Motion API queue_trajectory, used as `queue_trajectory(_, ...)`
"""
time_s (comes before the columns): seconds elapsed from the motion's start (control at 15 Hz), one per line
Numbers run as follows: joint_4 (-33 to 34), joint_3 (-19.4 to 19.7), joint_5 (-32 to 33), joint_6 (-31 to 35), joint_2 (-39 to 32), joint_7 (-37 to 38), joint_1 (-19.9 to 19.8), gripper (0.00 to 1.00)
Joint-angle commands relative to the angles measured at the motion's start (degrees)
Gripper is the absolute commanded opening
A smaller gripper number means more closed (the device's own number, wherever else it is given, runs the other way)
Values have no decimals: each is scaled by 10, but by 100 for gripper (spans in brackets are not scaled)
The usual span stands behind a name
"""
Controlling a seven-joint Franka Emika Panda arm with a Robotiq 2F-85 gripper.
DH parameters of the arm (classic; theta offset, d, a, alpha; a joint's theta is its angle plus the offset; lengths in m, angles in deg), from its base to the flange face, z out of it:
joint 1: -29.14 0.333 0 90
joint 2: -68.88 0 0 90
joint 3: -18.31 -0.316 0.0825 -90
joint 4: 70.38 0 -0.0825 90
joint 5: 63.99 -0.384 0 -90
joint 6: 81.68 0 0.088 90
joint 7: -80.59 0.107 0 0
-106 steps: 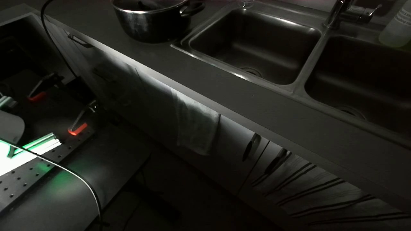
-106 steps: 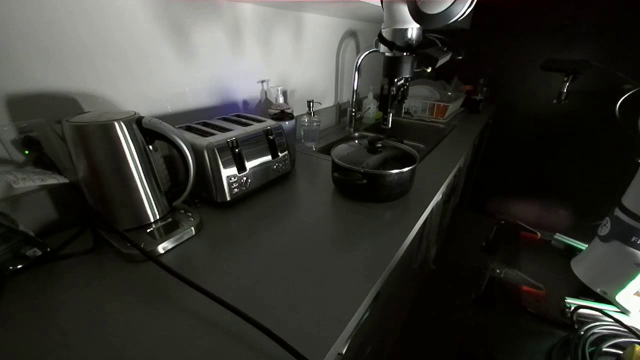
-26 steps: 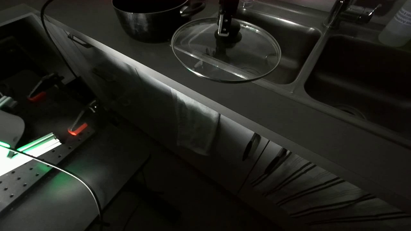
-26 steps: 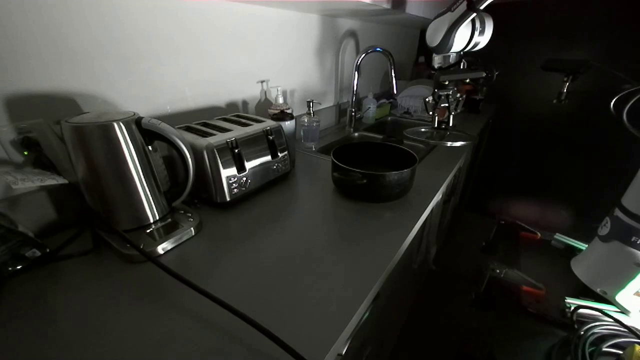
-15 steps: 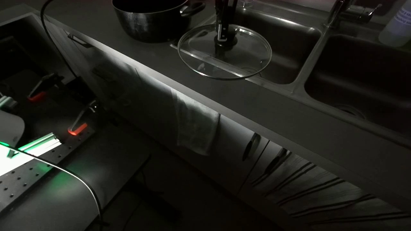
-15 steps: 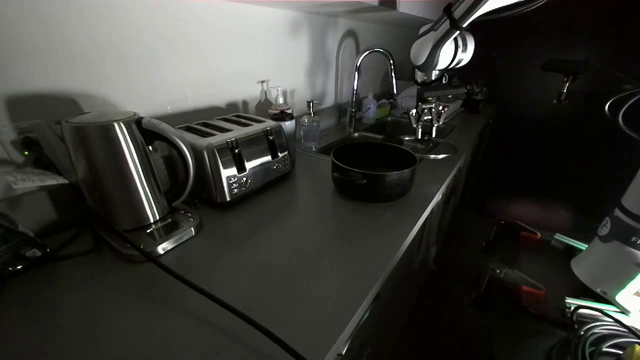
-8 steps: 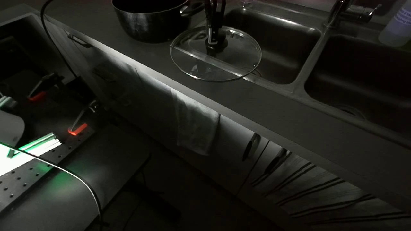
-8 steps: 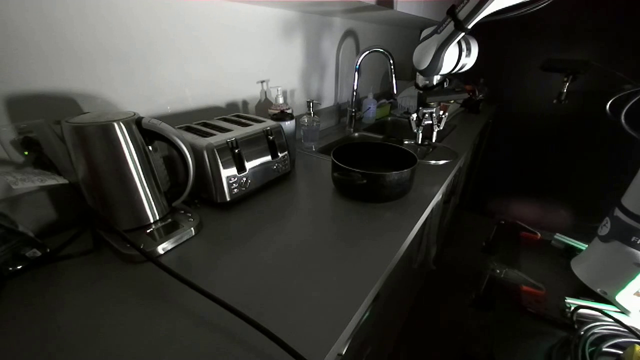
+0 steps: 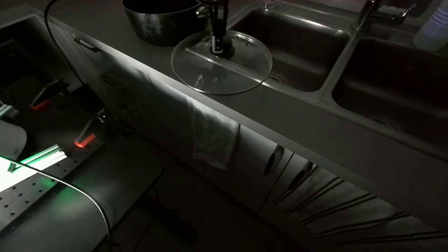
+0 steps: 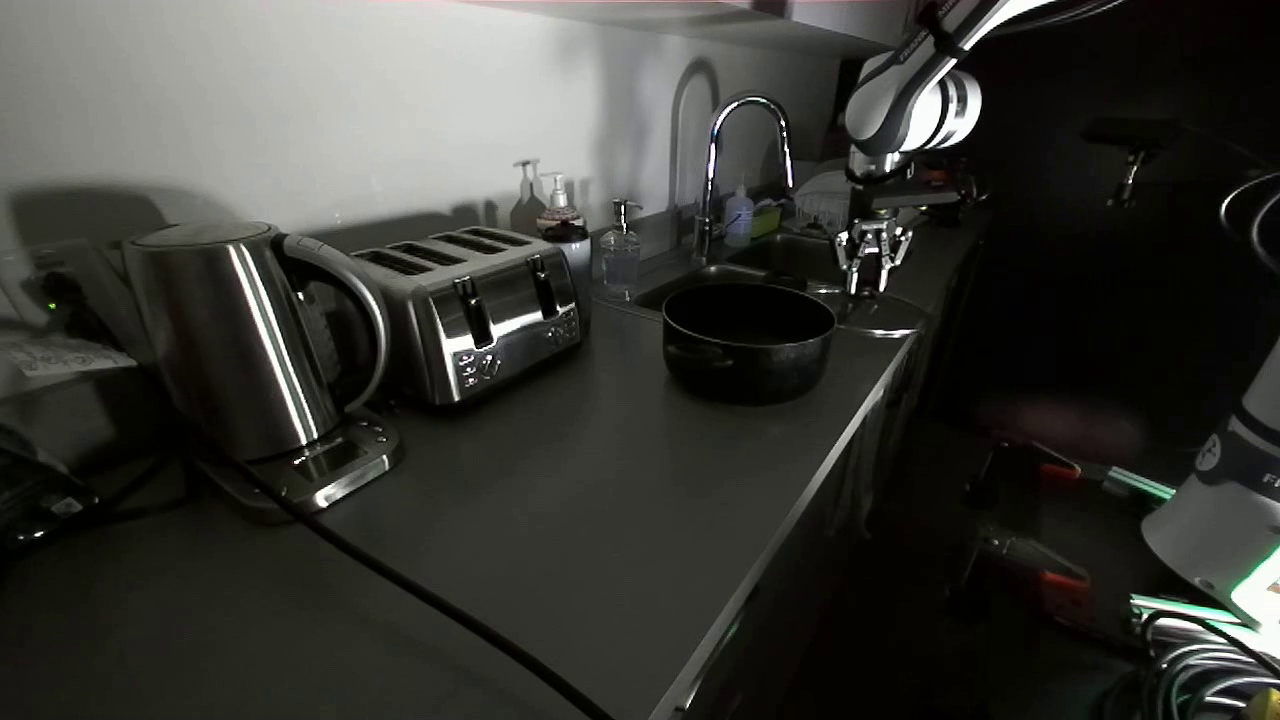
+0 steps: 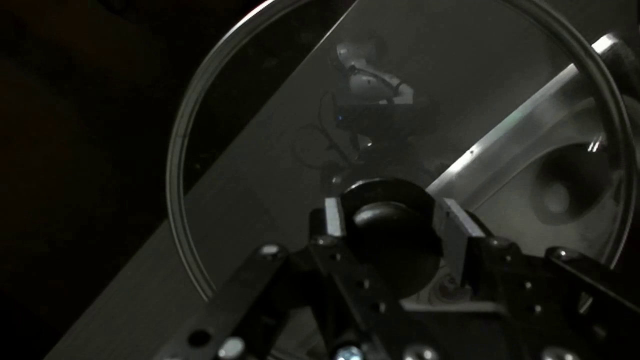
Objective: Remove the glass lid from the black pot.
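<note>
The glass lid point(image 9: 238, 75), a clear disc with a metal rim, is off the pot and over the counter strip in front of the sink. In the wrist view its dark knob point(image 11: 387, 215) sits between the finger pads, with my gripper point(image 11: 390, 222) shut on it. Whether the lid touches the counter I cannot tell. The black pot point(image 10: 750, 360) stands uncovered on the counter, its inside dark; in an exterior view the gripper point(image 10: 868, 285) appears beyond it. My gripper point(image 9: 217, 50) partly covers the pot's side handle.
Beside the lid are two steel sink basins point(image 9: 336, 66) with a tall faucet point(image 10: 710, 150). A toaster point(image 10: 470, 310), a kettle point(image 10: 230, 330) and a soap dispenser point(image 10: 620, 255) line the wall. The counter's front edge point(image 9: 210, 105) lies close under the lid.
Several seconds ago the lid lay on the pot. Over the last second, gripper and lid have moved together away from the sink basin toward the counter's front edge. The pot has not moved.
</note>
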Motion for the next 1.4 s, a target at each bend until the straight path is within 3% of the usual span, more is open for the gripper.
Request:
queue_trajectory(0.0, -10, 3, -3, 9, 8, -7, 3, 23)
queue_trajectory(0.73, 16, 7, 5, 35, -54, 12, 8, 23)
queue_trajectory(1.33, 25, 7, 7, 36, -58, 12, 13, 23)
